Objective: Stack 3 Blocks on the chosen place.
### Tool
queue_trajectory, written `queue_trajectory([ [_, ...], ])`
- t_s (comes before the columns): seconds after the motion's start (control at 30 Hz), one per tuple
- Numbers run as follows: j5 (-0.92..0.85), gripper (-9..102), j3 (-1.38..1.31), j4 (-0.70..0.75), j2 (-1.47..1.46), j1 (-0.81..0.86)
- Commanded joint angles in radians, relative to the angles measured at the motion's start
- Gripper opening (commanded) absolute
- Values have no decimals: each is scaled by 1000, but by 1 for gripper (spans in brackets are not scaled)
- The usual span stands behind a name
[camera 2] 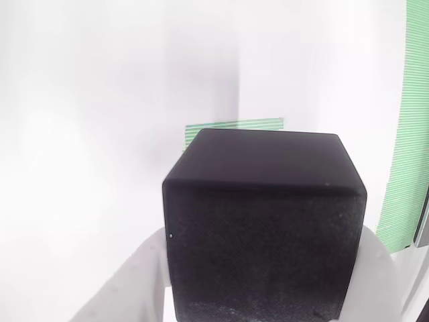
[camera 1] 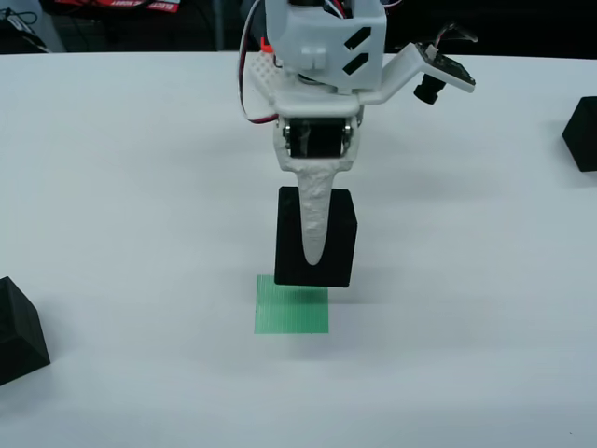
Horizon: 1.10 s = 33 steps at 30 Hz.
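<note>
In the view from the front, the pincer hangs at the centre of the frame, closed on a black cube; one white finger runs down the middle of the cube's near face, so the grip seems to press on the near and far faces. The cube is carried just above and slightly behind the green square, its shadow falling on the square's upper edge; I judge it is held there to be lined up before lowering. Nothing sits on the square yet, so this would be the first of the stack. A second cube waits at the lower left on the white desk, and a third at the right edge, both well apart from the square.

In the view that rides on the pincer, the held cube fills the lower middle, white fingers hugging its sides. A strip of the green square peeks just beyond its top edge, suggesting the cube is not yet centred over it.
</note>
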Motion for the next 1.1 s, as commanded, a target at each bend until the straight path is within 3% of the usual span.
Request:
queue_trajectory([
  [0.0,-6,24,-6,-18,-3,20],
  [1.07,-74,24,-107,-100,-262,94],
])
